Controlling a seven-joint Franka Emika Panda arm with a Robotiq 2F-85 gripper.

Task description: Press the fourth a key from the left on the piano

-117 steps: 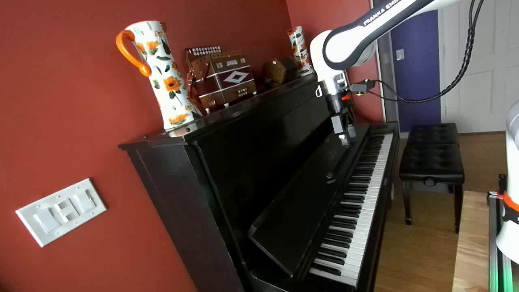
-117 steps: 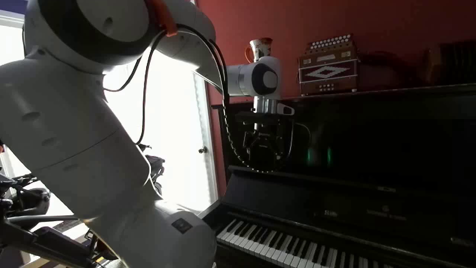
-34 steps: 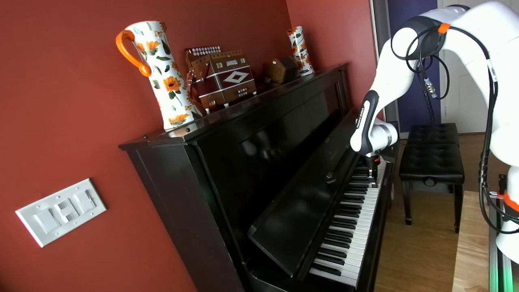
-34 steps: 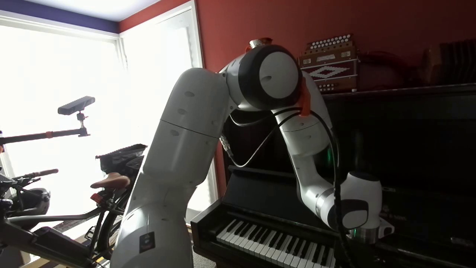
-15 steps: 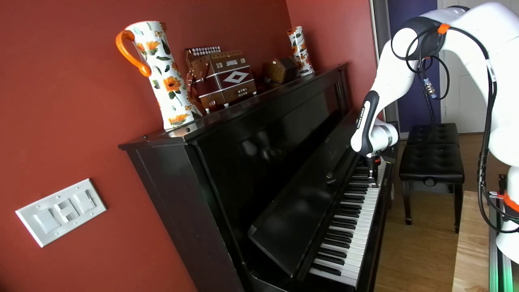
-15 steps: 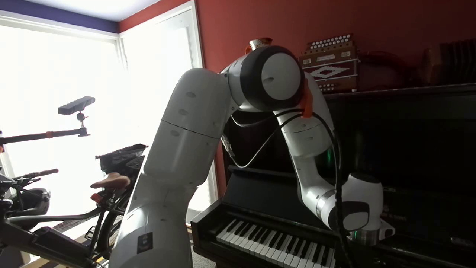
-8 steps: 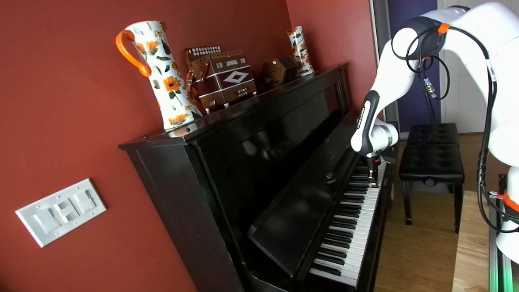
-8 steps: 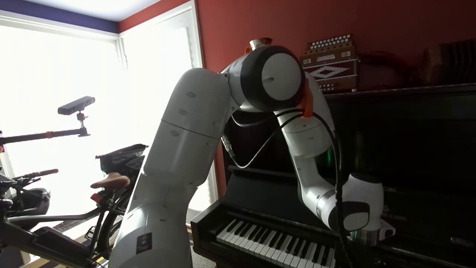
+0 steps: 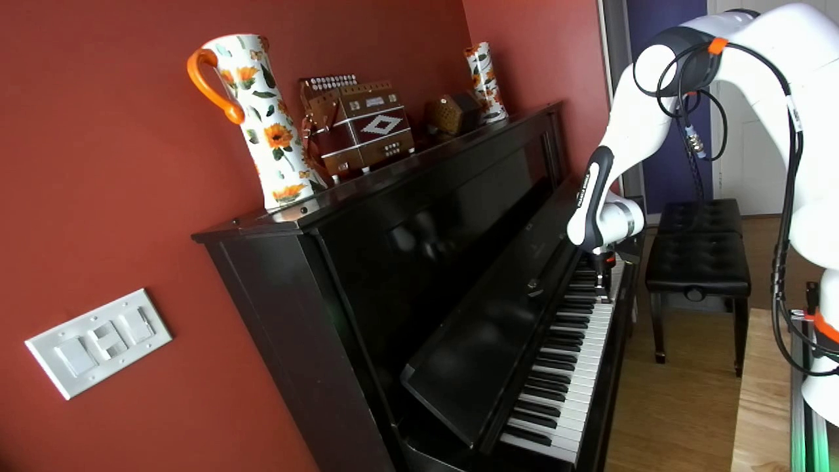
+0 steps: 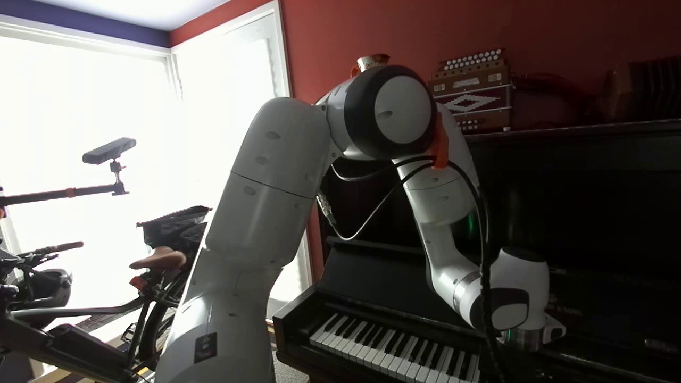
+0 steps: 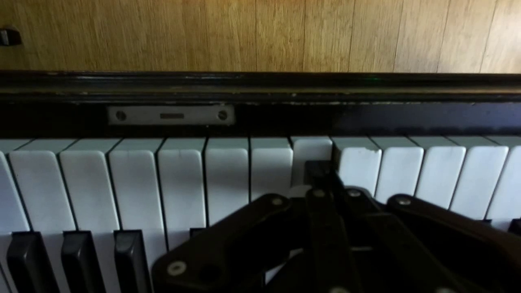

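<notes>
Over there, the gripper [image 11: 326, 171] is pressing a white key [image 11: 311, 149].
In both exterior views the piano [image 9: 426, 282] is standing along the red wall [image 9: 131, 144], the arm [image 9: 632, 131] stooping over it; in the wrist view, clenched fingers [image 11: 326, 221] are pushing that key below its neighbours.
</notes>
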